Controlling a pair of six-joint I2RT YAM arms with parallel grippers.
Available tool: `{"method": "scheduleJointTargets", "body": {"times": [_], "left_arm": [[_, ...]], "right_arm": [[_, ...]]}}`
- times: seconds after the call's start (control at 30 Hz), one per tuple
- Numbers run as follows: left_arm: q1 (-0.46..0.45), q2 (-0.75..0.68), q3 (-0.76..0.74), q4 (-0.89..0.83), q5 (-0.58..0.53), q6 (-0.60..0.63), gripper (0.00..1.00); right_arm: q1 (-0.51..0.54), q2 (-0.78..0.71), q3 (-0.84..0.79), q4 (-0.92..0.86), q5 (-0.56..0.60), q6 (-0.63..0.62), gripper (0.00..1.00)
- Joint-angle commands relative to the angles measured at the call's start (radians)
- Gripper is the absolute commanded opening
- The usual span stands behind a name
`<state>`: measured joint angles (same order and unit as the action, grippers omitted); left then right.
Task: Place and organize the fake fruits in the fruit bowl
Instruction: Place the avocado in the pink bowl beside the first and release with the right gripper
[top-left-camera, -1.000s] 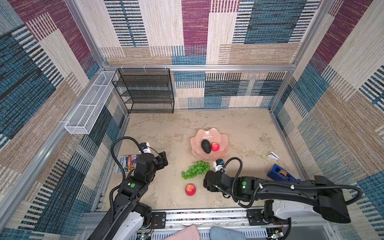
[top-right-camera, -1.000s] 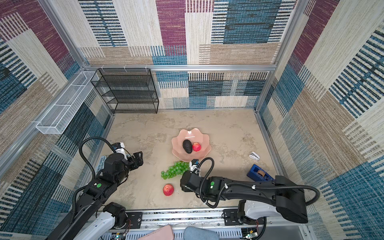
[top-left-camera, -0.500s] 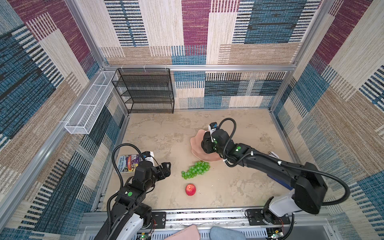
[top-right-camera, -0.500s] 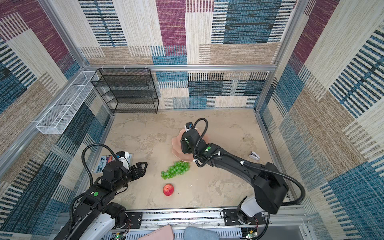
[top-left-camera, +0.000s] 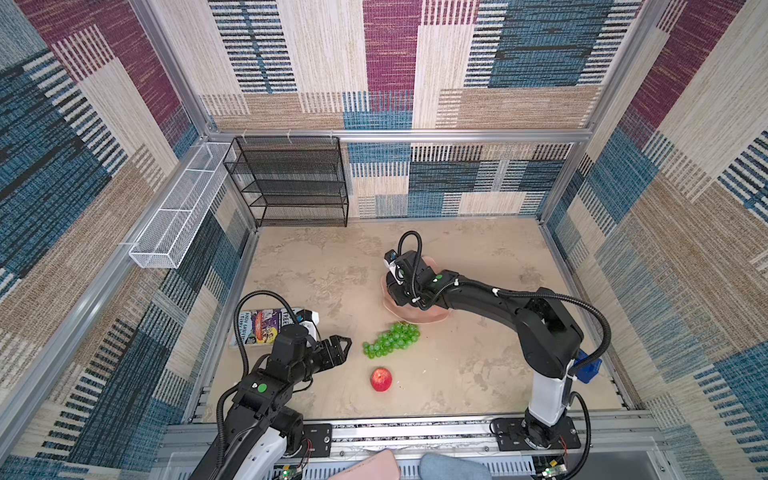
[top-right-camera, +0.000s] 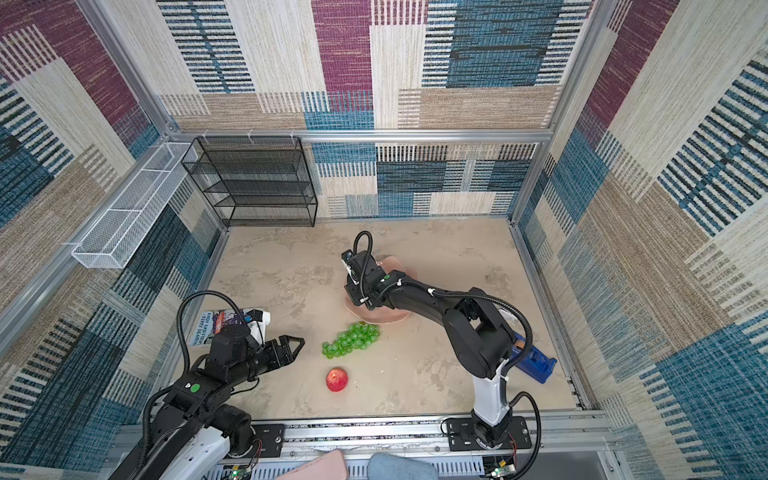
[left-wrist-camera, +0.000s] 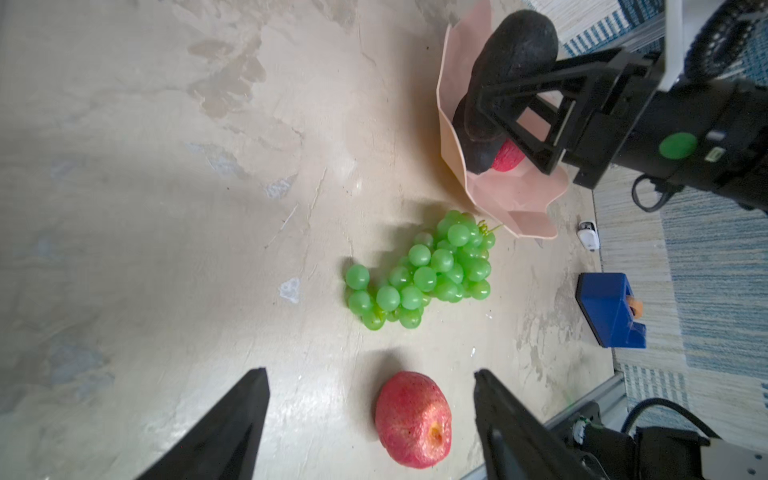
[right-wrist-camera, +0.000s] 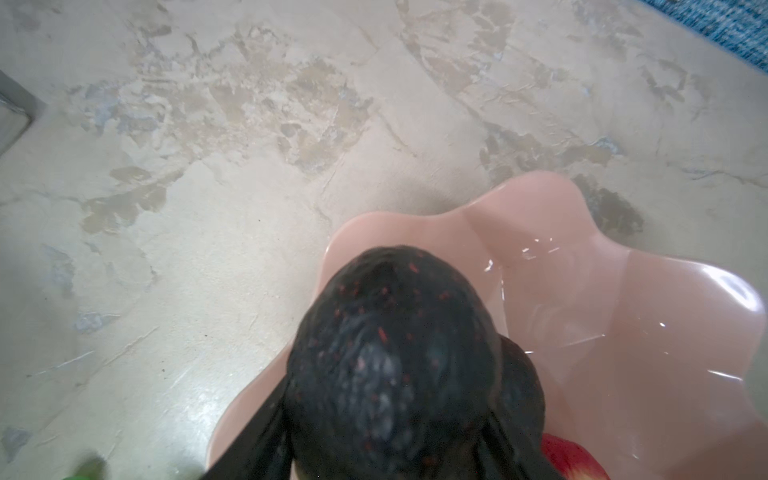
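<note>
Apple (top-left-camera: 381, 379) and grapes (top-left-camera: 392, 340) are the fruits left on the table (top-left-camera: 478, 374), both just right of the left tool (top-left-camera: 345, 349) in both top views: grapes almost on its line of reach, apple a little toward the front rail (top-left-camera: 415, 432). That tool is spread wide and empty; in the left wrist view the apple shows between its fingers (left-wrist-camera: 232, 419), nearer one of them, lying on its side with a dimpled end toward the camera. Grapes form a long bunch whose axis runs from near the left tool up to the bowl (top-left-camera: 419, 319), stem end almost touching the rim. Right tool (left-wrist-camera: 487, 109) pinches an avocado (right-wrist-camera: 390, 357) over the bowl's left side; whether it rests on the bowl I cannot tell. A second avocado (right-wrist-camera: 527, 386) and a bowl apple (left-wrist-camera: 508, 157) lie inside, just beside it. Left arm (top-left-camera: 266, 386) is nearer the loose apple and about as near the grapes as the right one, so they look like its job, but the right arm (top-left-camera: 498, 303) spans the bowl and would block a drop until it clears. Book (top-left-camera: 266, 328) lies behind the left arm and a blue block (top-right-camera: 534, 365) well off to the right, neither in the way.
</note>
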<state>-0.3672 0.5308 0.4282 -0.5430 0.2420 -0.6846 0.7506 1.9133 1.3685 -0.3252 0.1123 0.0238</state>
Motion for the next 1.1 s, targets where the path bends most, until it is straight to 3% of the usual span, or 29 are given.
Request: {"method": "scheduleJointTargets", "body": {"times": [0.0,0.17,0.4,0.53,0.7,0.83,1.07], "left_arm": [[-0.002,0.007,-0.015,-0.006,0.074,-0.023,0.80],[-0.045,0.018,-0.016,-0.005,0.087,-0.020,0.80],[-0.188,0.084,0.007,-0.004,-0.004,-0.046,0.80],[-0.254,0.121,0.015,-0.003,-0.042,-0.060,0.80],[-0.321,0.159,0.021,0.016,-0.084,-0.075,0.80],[-0.372,0.225,0.024,0.068,-0.103,-0.097,0.80],[-0.463,0.374,0.040,0.167,-0.142,-0.108,0.81]], "right_arm": [[-0.003,0.024,0.017,-0.008,-0.002,-0.013,0.51],[-0.007,0.036,0.019,0.001,0.000,-0.006,0.64],[-0.019,0.004,0.040,0.006,-0.038,0.017,0.77],[-0.030,-0.084,0.038,0.023,-0.062,0.048,0.82],[-0.037,-0.283,-0.090,0.145,-0.056,0.112,1.00],[-0.040,-0.436,-0.259,0.253,-0.052,0.184,1.00],[-0.042,-0.610,-0.454,0.283,-0.010,0.271,1.00]]}}
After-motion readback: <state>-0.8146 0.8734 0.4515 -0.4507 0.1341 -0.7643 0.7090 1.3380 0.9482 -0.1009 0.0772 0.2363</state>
